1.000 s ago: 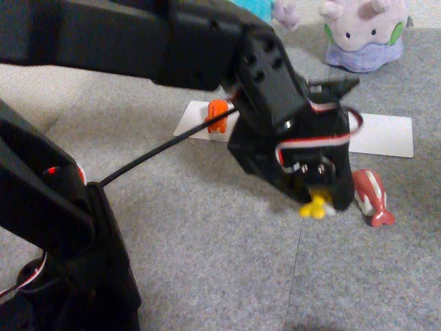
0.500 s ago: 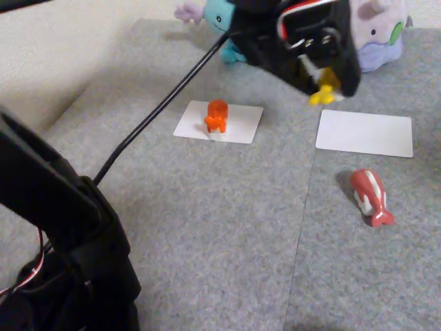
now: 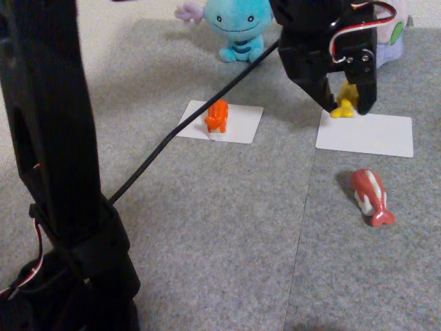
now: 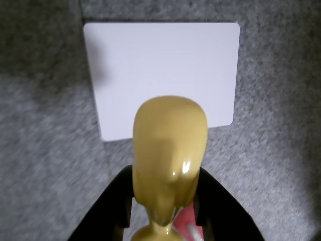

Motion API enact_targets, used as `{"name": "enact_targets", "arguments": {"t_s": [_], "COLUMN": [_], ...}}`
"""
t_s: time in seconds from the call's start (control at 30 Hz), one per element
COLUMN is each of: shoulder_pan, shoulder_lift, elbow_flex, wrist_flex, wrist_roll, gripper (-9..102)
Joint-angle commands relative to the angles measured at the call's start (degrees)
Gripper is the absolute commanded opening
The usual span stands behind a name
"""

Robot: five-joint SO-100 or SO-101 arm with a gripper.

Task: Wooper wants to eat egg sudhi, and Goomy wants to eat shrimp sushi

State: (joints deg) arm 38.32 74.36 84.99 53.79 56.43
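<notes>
Egg sushi point(image 3: 344, 103) pinched in gripper point(image 3: 346, 107), above white card point(image 3: 372, 135), near Goomy point(image 3: 390, 34).

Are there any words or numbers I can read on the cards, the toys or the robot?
None: nothing readable anywhere.
The two white cards are blank.
The blue plush, the sushi pieces and the claw holding the yellow sushi show no writing.

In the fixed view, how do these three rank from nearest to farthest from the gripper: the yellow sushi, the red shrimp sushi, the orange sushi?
1. Yellow sushi, held in the gripper.
2. Red shrimp sushi, on the carpet below, to the right.
3. Orange sushi, on the left white card.
</notes>
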Motion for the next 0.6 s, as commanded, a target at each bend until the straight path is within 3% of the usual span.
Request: {"name": "enact_targets", "arguments": {"t_s": [0.0,0.57], "shoulder_pan": [-0.88,-0.26], "shoulder_lift": [-2.11,-16.17], "elbow_flex": [-7.03,-15.29], "wrist_flex": [-1.32,-2.72], "wrist_roll": [-0.09,-1.93], "gripper": [5,6]}}
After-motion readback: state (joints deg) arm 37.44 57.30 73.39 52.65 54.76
